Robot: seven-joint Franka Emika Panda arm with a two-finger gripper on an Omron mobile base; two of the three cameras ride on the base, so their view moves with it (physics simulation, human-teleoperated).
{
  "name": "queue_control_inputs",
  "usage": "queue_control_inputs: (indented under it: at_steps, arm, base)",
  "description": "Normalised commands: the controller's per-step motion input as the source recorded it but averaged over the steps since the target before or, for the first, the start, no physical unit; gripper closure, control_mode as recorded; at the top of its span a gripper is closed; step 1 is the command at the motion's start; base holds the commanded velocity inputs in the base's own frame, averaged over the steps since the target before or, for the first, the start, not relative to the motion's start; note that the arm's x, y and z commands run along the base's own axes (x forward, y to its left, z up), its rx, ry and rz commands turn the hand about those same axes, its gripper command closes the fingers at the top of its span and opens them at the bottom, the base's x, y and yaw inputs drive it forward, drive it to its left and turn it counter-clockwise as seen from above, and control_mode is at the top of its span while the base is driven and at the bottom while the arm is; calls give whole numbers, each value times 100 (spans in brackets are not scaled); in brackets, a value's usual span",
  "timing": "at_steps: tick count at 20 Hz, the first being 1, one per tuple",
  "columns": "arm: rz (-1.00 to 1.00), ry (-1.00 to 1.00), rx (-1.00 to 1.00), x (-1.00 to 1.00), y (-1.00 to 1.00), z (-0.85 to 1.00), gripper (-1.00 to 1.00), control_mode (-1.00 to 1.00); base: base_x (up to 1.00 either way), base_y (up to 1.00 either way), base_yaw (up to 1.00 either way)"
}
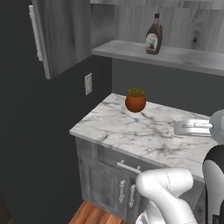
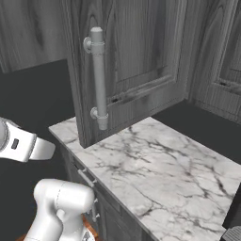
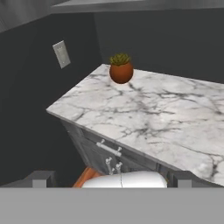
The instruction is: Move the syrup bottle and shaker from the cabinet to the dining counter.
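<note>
Syrup bottle [image 1: 154, 40] upright on open cabinet [image 1: 175, 54] shelf, well above jaws, jaw state unclear

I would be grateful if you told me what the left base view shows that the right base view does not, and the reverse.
Left base view alone: the syrup bottle standing upright on the open cabinet's shelf, an orange plant pot on the worktop, and a wall outlet.

Right base view alone: the front of a cabinet door seen close, with its long silver bar handle.

Both: the marble worktop, the grey drawers beneath it, and the robot's white arm.
</note>
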Motion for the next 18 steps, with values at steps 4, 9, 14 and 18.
queue_control_inputs:
  at_steps: [4,9,14,18]
  arm:
    - [0,0,0,0,0,0,-100,100]
    - [0,0,0,0,0,0,-100,100]
    - [0,0,0,0,0,0,-100,100]
    - [0,0,0,0,0,0,-100,100]
  base:
    - [58,0,0]
    - [65,0,0]
    - [66,0,0]
    - [59,0,0]
